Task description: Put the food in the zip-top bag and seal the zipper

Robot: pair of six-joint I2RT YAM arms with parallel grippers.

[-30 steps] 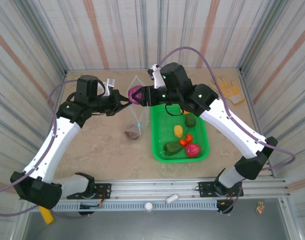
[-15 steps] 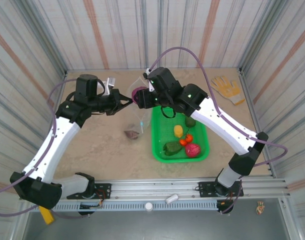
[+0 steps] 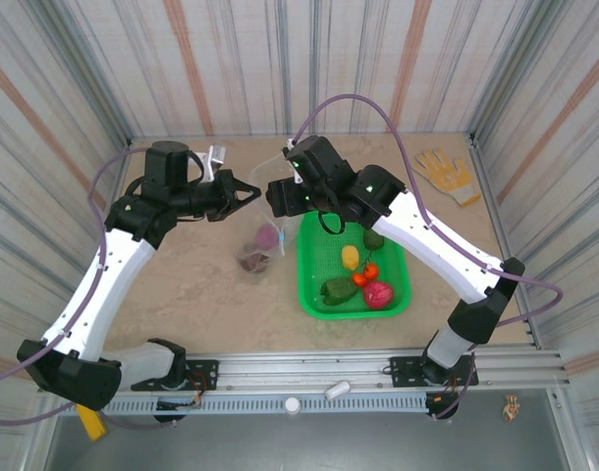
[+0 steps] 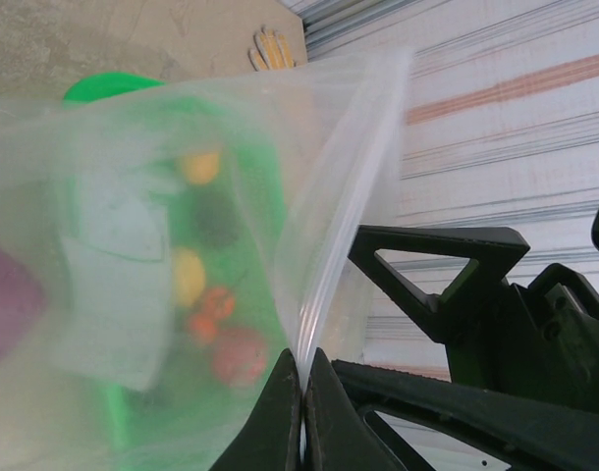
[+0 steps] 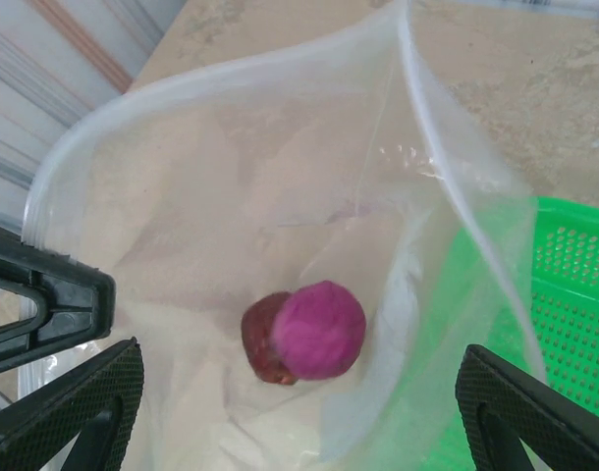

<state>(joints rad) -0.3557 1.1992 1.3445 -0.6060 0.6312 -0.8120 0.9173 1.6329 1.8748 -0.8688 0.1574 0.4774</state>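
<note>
The clear zip-top bag (image 3: 259, 240) hangs with its mouth open. My left gripper (image 3: 248, 193) is shut on its mouth edge, pinching the whitish zipper (image 4: 349, 216) strip between the fingertips (image 4: 302, 392). My right gripper (image 3: 277, 197) hovers open just above the mouth, with nothing between its fingers (image 5: 299, 422). At the bottom of the bag lie a magenta piece (image 5: 320, 330) and a brown-red piece (image 5: 259, 340) of food, touching each other. More food lies in the green basket (image 3: 309, 257): a yellow piece (image 3: 351, 257), dark green ones (image 3: 339, 288), small orange-red ones (image 3: 366, 273) and a red one (image 3: 378, 293).
The green basket stands right beside the bag on its right, its mesh visible in the right wrist view (image 5: 574, 294). A yellow work glove (image 3: 445, 175) lies at the back right. Corrugated walls close in the table on three sides.
The magenta piece that my right gripper held over the bag's mouth has dropped to the bottom of the bag. The right gripper's jaws have opened wider. The left gripper keeps its pinch.
</note>
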